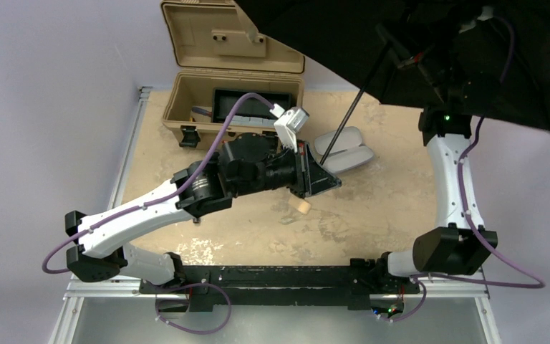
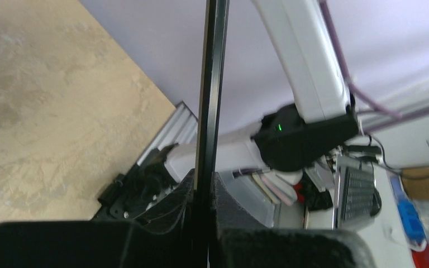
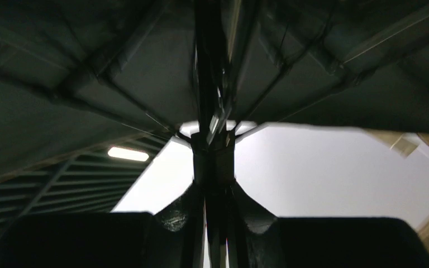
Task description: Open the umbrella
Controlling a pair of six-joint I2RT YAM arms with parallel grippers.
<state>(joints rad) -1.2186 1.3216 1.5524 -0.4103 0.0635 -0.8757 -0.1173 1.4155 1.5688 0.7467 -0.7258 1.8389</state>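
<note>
Left gripper (image 2: 204, 195) and right gripper (image 3: 215, 209) tight on umbrella (image 1: 344, 43) shaft; toolbox (image 1: 186, 93), grey case (image 1: 349, 154) close by.

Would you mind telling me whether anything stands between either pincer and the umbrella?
Nothing visible does. The left pincer is shut on the umbrella low on its shaft, and the right pincer grips that shaft just under the open canopy.

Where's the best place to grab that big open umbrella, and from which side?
Grip the thin black metal shaft of the open black-lined umbrella, low down, from the side, fingers closing across it. It is a slim straight rod that fits between two fingers; the canopy is wide and soft. The left end effector holds it that way.
</note>
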